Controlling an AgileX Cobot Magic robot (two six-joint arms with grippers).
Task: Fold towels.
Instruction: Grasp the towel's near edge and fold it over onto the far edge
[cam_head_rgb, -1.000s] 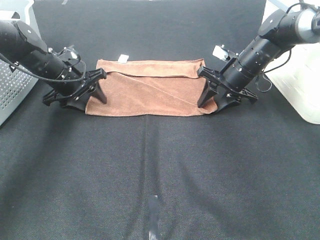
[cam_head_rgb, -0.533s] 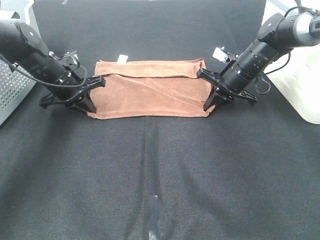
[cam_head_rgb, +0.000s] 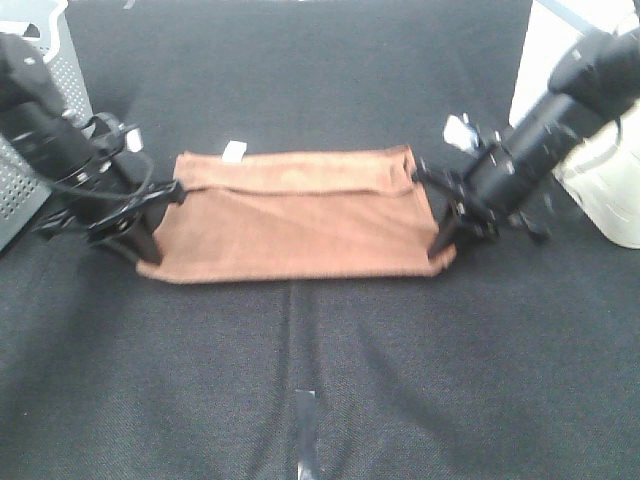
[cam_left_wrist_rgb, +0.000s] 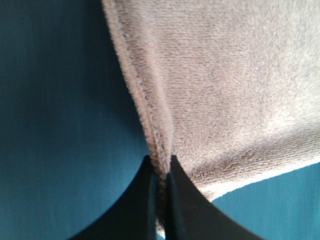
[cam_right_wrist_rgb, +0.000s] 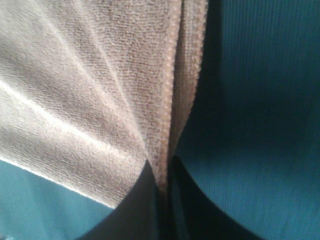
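The rust-brown towel (cam_head_rgb: 295, 215) lies folded lengthwise on the black table, with a small white tag (cam_head_rgb: 234, 151) at its far left corner. My left gripper (cam_head_rgb: 145, 245) is shut on the towel's near left corner. In the left wrist view the black fingers (cam_left_wrist_rgb: 161, 200) pinch the towel's hem (cam_left_wrist_rgb: 150, 135). My right gripper (cam_head_rgb: 443, 243) is shut on the near right corner. In the right wrist view the fingers (cam_right_wrist_rgb: 161, 200) clamp the doubled edge (cam_right_wrist_rgb: 172, 100). The towel is stretched between the two grippers.
A grey perforated basket (cam_head_rgb: 40, 120) stands at the far left. A white container (cam_head_rgb: 600, 190) stands at the right edge. A strip of tape (cam_head_rgb: 305, 430) marks the black cloth near the front middle.
Both grippers have pulled the towel's near edge toward the front and a little apart. The top layer now lies flatter and wider, and the diagonal crease is gone.
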